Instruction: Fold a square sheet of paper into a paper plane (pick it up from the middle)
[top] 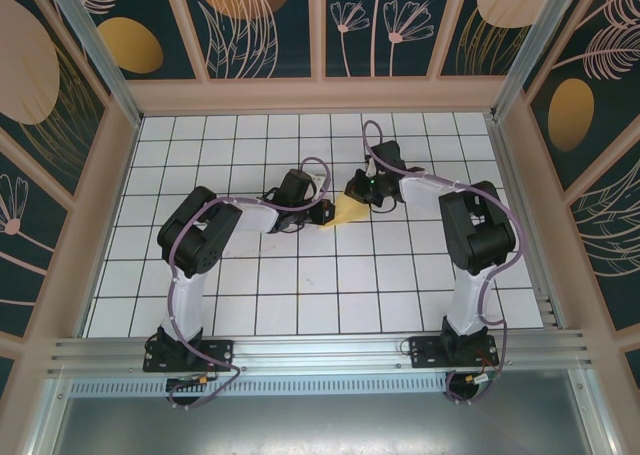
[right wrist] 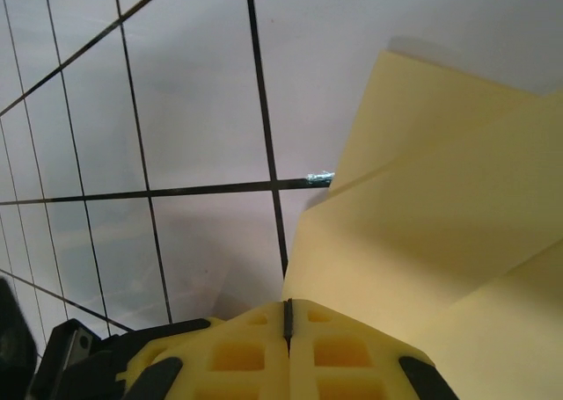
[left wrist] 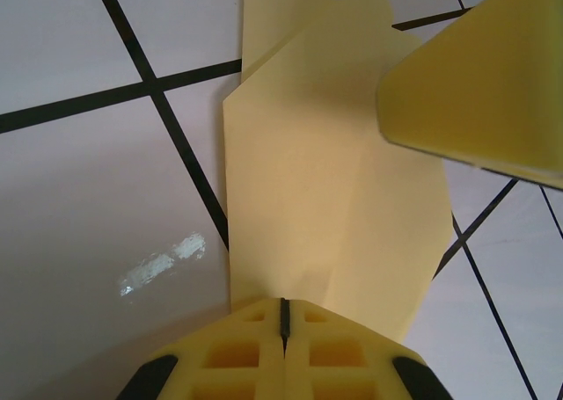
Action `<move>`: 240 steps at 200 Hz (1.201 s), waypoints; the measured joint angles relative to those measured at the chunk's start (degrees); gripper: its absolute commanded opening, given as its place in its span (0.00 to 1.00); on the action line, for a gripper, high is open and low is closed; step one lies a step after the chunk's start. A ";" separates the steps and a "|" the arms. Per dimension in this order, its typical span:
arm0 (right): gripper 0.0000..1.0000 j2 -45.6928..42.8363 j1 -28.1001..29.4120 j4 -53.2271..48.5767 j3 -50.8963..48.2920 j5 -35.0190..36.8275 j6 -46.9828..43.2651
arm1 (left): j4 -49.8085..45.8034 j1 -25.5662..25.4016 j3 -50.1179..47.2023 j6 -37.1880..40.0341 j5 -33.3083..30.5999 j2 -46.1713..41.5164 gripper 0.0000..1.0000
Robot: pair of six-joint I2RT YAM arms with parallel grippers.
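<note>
From above, one part-folded paper [top: 348, 213] lies on the desk [top: 250, 295] between two tools: left tool [top: 327, 216] at its near-left end, right tool [top: 360, 196] at its far-right end. Its long axis runs tool to tool, so neither arm is nearer. Left wrist: jaws together at the paper [left wrist: 325, 198], which stretches straight ahead. They may be pinching or merely pressing it. Right wrist: jaws together likewise, with the paper [right wrist: 422, 242] ahead and rightward.
</note>
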 measured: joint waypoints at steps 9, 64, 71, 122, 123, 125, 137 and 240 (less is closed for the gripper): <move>0.02 0.55 0.00 0.37 -0.31 -0.46 0.39 | -0.02 -0.02 0.02 0.00 0.00 0.00 0.00; 0.02 3.08 -0.07 1.73 -2.49 -1.57 1.03 | -0.87 -0.07 0.46 -0.04 -0.15 -0.07 0.05; 0.02 3.08 -0.17 1.92 -2.60 -1.77 1.03 | -1.03 -0.07 0.48 -0.20 -0.24 -0.17 0.08; 0.01 3.10 -0.50 3.56 -3.54 -2.64 1.01 | -2.60 -0.04 0.44 -2.99 -0.39 -2.19 0.24; 0.02 3.10 -0.50 3.56 -3.54 -2.64 1.01 | -2.60 -0.04 0.44 -3.08 -0.39 -2.25 0.24; 0.02 3.10 -0.50 3.58 -3.54 -2.64 1.01 | -2.60 -0.04 0.44 -3.13 -0.22 -2.40 0.24; 0.02 3.10 -0.50 3.72 -3.63 -2.64 1.01 | -2.45 -0.04 0.44 -4.15 0.35 -3.19 0.24; 0.01 3.41 -0.66 3.87 -3.63 -3.04 1.64 | -8.94 -1.75 2.34 -6.69 1.53 -3.82 0.16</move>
